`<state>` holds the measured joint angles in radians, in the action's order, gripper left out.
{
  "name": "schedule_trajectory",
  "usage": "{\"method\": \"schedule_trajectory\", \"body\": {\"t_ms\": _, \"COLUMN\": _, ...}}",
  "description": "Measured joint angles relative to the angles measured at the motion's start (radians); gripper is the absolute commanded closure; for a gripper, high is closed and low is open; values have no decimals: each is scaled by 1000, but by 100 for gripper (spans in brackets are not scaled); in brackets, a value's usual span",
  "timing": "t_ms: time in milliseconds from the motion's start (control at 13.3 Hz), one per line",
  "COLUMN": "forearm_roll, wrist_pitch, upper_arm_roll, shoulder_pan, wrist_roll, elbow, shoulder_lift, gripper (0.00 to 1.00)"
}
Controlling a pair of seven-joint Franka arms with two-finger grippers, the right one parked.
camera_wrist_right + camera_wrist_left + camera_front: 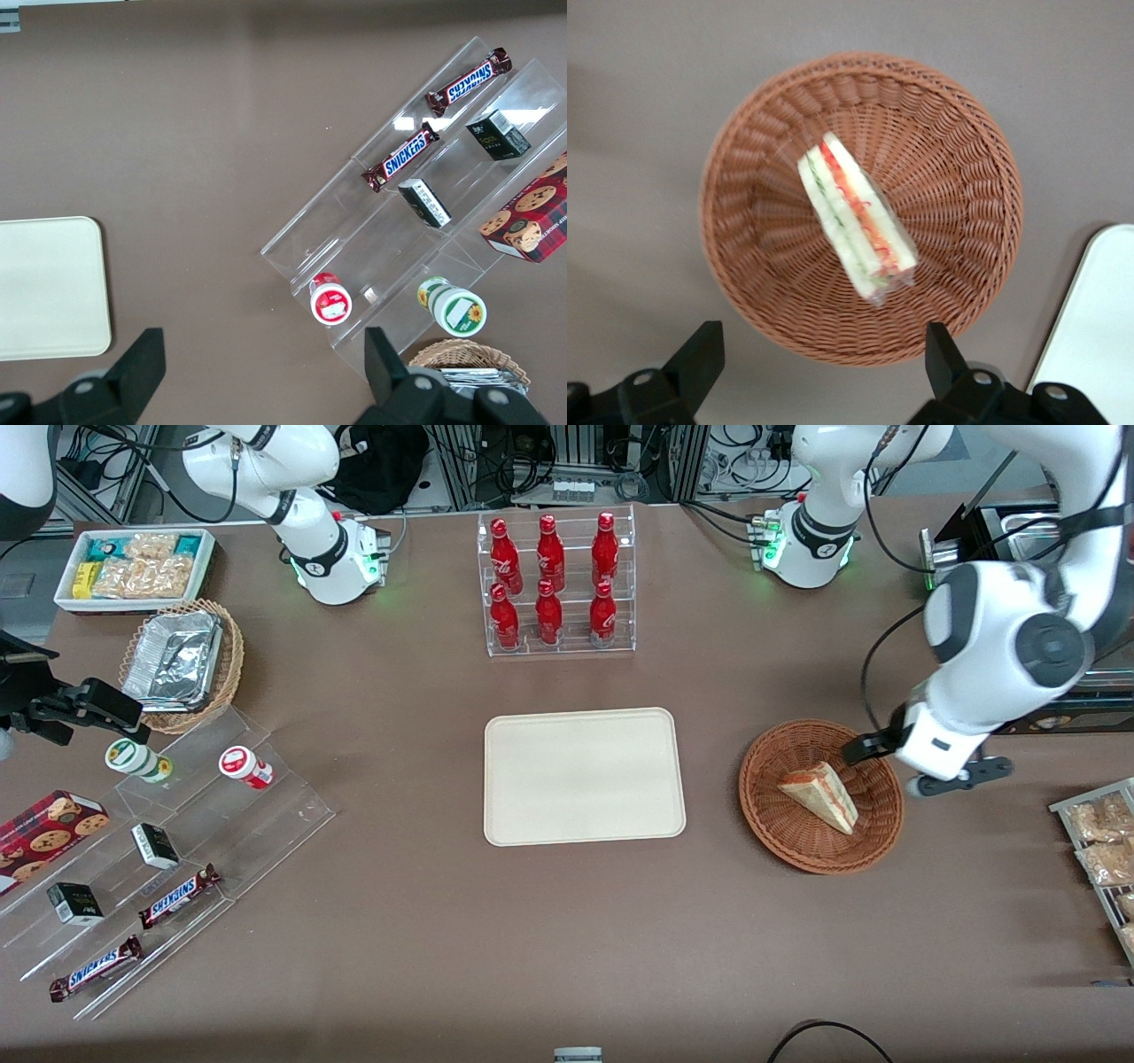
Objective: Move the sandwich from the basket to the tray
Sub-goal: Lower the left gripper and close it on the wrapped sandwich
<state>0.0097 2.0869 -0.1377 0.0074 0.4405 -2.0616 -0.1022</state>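
Observation:
The sandwich (822, 795) is a pale bread wedge with red and green filling. It lies in the round reddish-brown wicker basket (780, 841). The left wrist view shows the sandwich (855, 217) wrapped in clear film in the middle of the basket (744, 177). The left arm's gripper (886, 771) hovers over the basket's rim on the working arm's side, above the sandwich's height. Its black fingers (700, 354) are spread wide and hold nothing. The cream tray (585, 775) lies flat beside the basket at the table's middle, with nothing on it. A corner of the tray (1099, 336) shows in the left wrist view.
A clear rack of red bottles (556, 584) stands farther from the front camera than the tray. At the parked arm's end are a stepped acrylic stand (177, 850) with snacks, a tan wicker basket with foil (182, 664) and a white bin (133, 567). Snack packets (1103, 841) lie at the working arm's end.

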Motion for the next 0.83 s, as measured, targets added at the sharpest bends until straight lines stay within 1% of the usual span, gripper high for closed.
{"method": "schedule_trajectory", "body": {"t_ms": 376, "forearm_roll": 0, "wrist_pitch": 165, "upper_arm_roll": 3, "shoulder_pan": -10, "wrist_roll": 243, "elbow": -116, "shoulder_lift": -31, "gripper": 0}}
{"method": "schedule_trajectory", "body": {"t_ms": 527, "forearm_roll": 0, "wrist_pitch": 225, "upper_arm_roll": 3, "shoulder_pan": -10, "wrist_roll": 299, "elbow": -152, "shoulder_lift": -40, "gripper": 0}}
{"method": "schedule_trajectory", "body": {"t_ms": 828, "forearm_roll": -1, "wrist_pitch": 290, "upper_arm_roll": 0, "shoulder_pan": -15, "wrist_roll": 373, "elbow": -159, "shoulder_lift": -72, "gripper": 0}}
